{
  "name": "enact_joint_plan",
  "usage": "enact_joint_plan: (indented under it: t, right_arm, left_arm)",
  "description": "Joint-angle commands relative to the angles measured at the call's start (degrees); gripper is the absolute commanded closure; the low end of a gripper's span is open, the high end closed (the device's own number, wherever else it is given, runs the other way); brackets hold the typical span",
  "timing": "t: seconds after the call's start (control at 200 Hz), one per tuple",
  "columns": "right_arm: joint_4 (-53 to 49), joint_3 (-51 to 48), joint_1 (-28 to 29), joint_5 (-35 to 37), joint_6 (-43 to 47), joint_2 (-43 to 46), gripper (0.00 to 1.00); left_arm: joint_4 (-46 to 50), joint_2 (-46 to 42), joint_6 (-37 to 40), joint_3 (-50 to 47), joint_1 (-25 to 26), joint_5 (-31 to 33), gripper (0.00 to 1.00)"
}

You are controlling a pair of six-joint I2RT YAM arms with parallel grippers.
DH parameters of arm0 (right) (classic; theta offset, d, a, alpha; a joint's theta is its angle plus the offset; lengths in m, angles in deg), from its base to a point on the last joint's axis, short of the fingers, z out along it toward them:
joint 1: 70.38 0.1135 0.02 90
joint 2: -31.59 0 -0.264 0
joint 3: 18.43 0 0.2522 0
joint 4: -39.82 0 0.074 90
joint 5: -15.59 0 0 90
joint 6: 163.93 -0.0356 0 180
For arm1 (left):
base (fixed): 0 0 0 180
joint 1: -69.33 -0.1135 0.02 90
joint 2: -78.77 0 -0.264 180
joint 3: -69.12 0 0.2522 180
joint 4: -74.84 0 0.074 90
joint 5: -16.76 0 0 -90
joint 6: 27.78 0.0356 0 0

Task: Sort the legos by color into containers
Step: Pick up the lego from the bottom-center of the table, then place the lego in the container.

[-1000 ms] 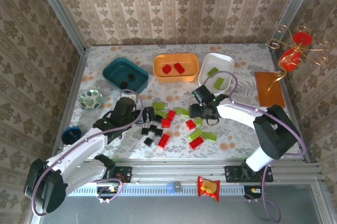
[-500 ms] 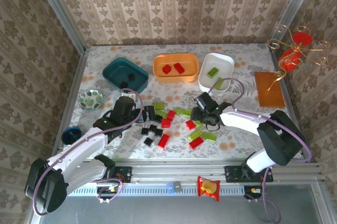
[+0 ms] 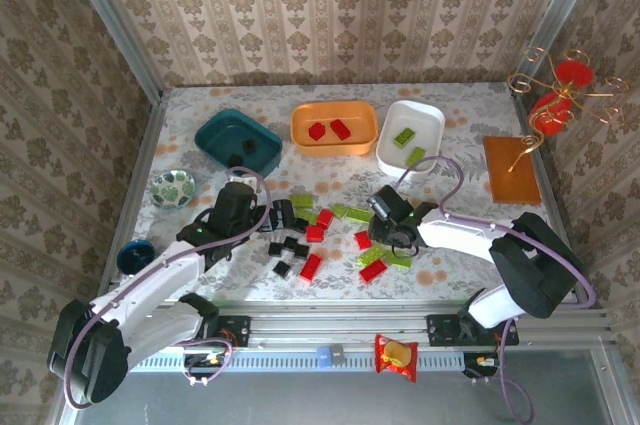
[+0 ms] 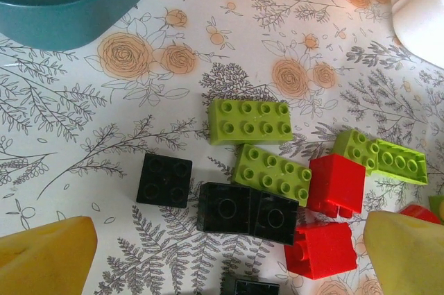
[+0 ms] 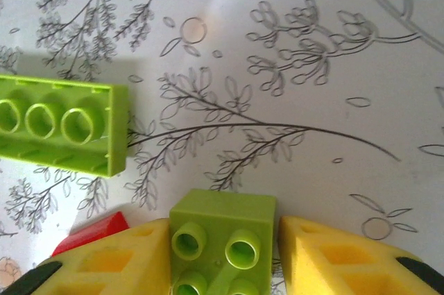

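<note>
black, red, green legos point(image 3: 311, 265) lie near three trays point(image 3: 335, 149).

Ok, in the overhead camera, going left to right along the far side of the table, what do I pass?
First the dark teal tray, then the orange tray, then the white tray, and last the orange-brown board.

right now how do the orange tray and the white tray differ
The orange tray holds two red bricks; the white tray holds two lime green bricks. The orange tray sits square in the top view; the white tray is turned at an angle. Both are shallow rounded rectangles of similar size.
</note>
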Motion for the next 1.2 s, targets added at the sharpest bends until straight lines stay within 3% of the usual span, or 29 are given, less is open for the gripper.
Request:
enact_joint_plan:
  t: [0.0,0.24,0.405,0.535,0.655,0.75,0.885,1.07,1.135,1.195]
  right_arm:
    - [-2.1,-0.1,-0.9,2.8,1.2,0.8,0.58]
    - [-2.6,1.0,-3.9,2.2,5.2,2.9,0.76]
    - [-4.9,6.1,-8.7,3.7,11.4,11.7,0.77]
    - [-5.9,14.4,-14.3,3.7,16.5,12.0,0.78]
    - [-4.8,22.5,-18.3,3.8,19.3,5.7,0.78]
    - [-5.3,29.8,-20.5,4.3,20.7,-4.1,0.77]
    - [-8.3,40.4,-23.0,4.3,21.0,-17.3,0.77]
    - [-13.0,50.8,-24.6,4.6,20.8,-29.0,0.76]
    - [-13.6,52.8,-24.9,4.7,20.4,-30.9,0.7]
    - [-15.5,53.9,-25.3,4.7,19.9,-31.8,0.56]
  left_arm:
    - [-0.4,0.0,0.2,0.4,-0.4,-0.9,0.0]
    - [0.1,0.1,0.7,1.1,-0.4,-1.2,0.0]
    - [0.7,0.2,1.5,1.8,-0.5,-1.7,0.0]
    - [0.7,0.4,1.5,1.9,-0.6,-2.1,0.0]
    - [0.8,0.5,1.3,2.1,-0.6,-2.4,0.0]
    - [1.4,0.3,1.2,2.3,-0.6,-2.5,0.0]
    - [2.6,-0.4,1.0,2.2,-0.6,-2.9,0.0]
    - [5.6,-0.8,0.9,2.3,-0.5,-2.8,0.0]
    - [6.6,-0.7,0.8,2.4,-0.5,-2.5,0.0]
    - [7.2,-0.7,0.7,2.4,-0.5,-2.4,0.0]
